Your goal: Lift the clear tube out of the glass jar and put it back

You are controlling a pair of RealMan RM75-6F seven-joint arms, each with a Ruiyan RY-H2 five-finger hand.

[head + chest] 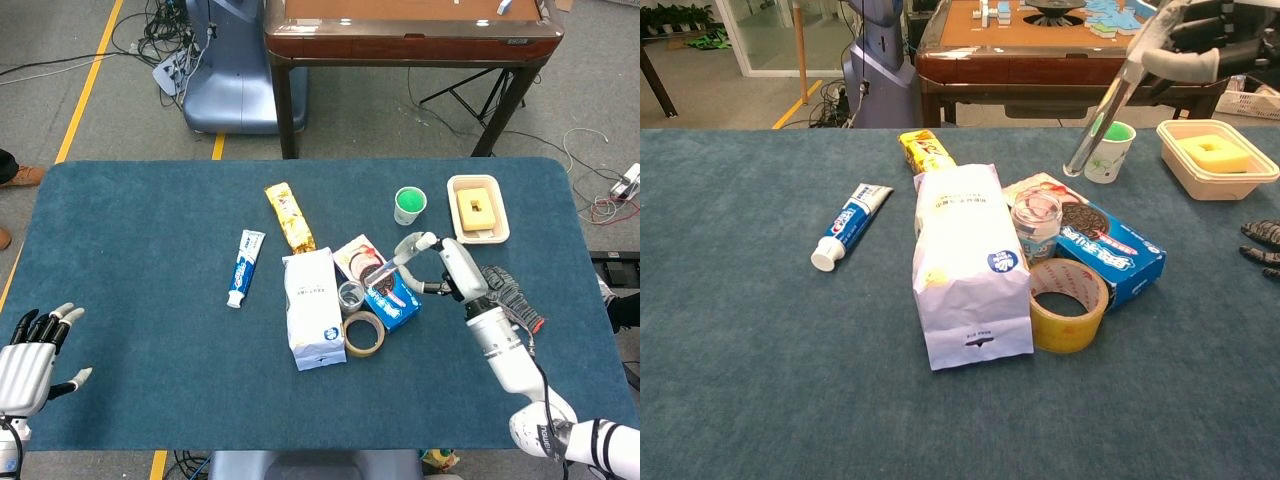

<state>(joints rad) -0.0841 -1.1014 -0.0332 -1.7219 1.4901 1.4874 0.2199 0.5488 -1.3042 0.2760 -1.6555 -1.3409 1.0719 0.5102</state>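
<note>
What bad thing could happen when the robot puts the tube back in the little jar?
The clear tube hangs tilted in the right hand, so its tip might catch the glass jar rim and tip it over. The jar is crowded by the white bag, tape roll and cookie box, so a miss could bump them.

I hold the clear tube (1102, 117) up in the air in my right robot hand (1188, 45). It is long, thin and see-through. It leans, with its round bottom end pointing down and to the left. The small glass jar (1036, 226) stands upright on the tabletop (760, 380), below the tube, not touching it.
</note>
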